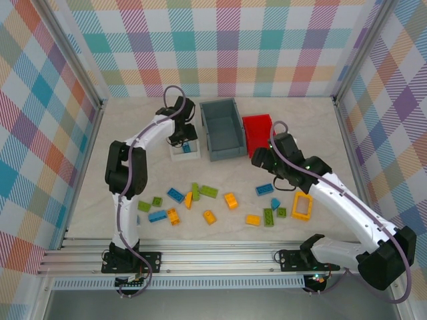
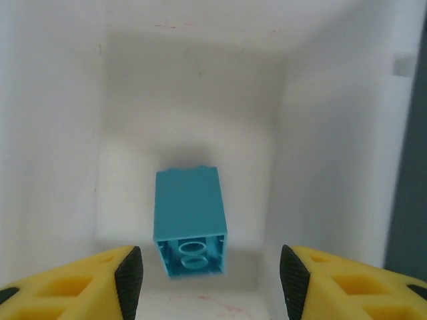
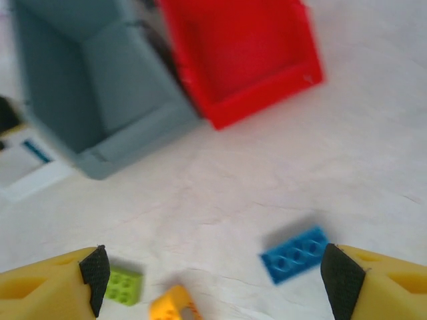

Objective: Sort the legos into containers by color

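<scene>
My left gripper (image 2: 210, 283) hangs open inside the shallow white tray (image 2: 60, 133). A teal-blue brick (image 2: 190, 220) sits between its fingers with a gap on each side, touching neither pad. From above, that gripper (image 1: 183, 141) is over the white tray (image 1: 175, 156). My right gripper (image 1: 258, 160) is open and empty above the table, just in front of the red bin (image 1: 258, 127). Below it lie a blue brick (image 3: 293, 253), a green brick (image 3: 123, 285) and a yellow-orange brick (image 3: 173, 307). The grey bin (image 1: 222, 128) stands between tray and red bin.
Several loose bricks in blue, green and yellow-orange lie across the near middle of the table, among them a hollow yellow frame (image 1: 302, 206) at the right. Metal rails edge the table on both sides and at the front. Checked walls enclose the space.
</scene>
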Tool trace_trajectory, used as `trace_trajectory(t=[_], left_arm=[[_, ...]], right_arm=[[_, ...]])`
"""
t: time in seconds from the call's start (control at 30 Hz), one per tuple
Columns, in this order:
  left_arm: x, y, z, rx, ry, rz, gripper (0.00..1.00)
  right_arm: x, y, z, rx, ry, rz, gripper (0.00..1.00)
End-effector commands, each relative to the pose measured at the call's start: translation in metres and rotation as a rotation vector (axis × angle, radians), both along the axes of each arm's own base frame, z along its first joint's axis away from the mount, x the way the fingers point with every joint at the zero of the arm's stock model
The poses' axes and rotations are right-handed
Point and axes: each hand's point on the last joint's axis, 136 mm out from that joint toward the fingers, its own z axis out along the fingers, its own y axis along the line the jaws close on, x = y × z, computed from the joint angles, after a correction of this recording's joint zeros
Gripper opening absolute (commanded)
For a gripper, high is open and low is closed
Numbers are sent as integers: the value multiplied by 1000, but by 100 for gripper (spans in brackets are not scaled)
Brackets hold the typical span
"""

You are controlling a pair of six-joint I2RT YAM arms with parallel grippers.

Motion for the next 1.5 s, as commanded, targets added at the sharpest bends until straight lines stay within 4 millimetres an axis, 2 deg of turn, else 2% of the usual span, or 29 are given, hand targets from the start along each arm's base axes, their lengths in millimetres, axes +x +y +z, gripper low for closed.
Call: trace_trajectory(t=[0.0, 0.13, 0.23, 0.27, 0.4, 0.5, 0.6, 0.73, 1.0, 1.17, 1.23, 1.3, 1.37, 1.47], left_arm=[[-8, 2, 51, -15, -84, 6, 59], [-31, -11, 98, -45, -181, -15, 61], [-70, -50, 123, -122, -252, -120, 63], [-87, -70, 127, -166, -273, -172, 64], [-163, -140, 128, -327, -321, -346, 66], [-209, -170, 121, -383, -325, -420, 65], [-239, -181, 118, -406, -334, -451, 64], [-256, -183, 114, -417, -326, -460, 63], [-257, -171, 128, -392, -365, -458, 62], [-256, -160, 133, -377, -388, -431, 62], [-255, -151, 141, -366, -414, -408, 62], [-251, -135, 153, -340, -458, -366, 62], [-248, -118, 166, -309, -509, -321, 61], [-243, -86, 185, -243, -585, -240, 61]], right_arm=[[-25, -43, -19, -61, 110, -167, 81], [-49, -78, -52, -70, 235, -293, 70], [-64, -91, -81, -46, 326, -334, 67], [-66, -94, -90, -35, 347, -337, 65], [-67, -98, -120, 17, 425, -336, 60], [-66, -98, -137, 13, 476, -322, 56], [-66, -98, -150, 3, 508, -318, 56], [-66, -102, -161, -5, 529, -322, 49], [-64, -108, -171, -47, 546, -314, 36], [-54, -110, -166, -80, 506, -277, 20], [-42, -109, -152, -108, 444, -234, 12], [-21, -95, -119, -146, 318, -149, 8], [4, -67, -81, -148, 188, -32, 8], [38, -9, -27, -148, 45, 158, 6]])
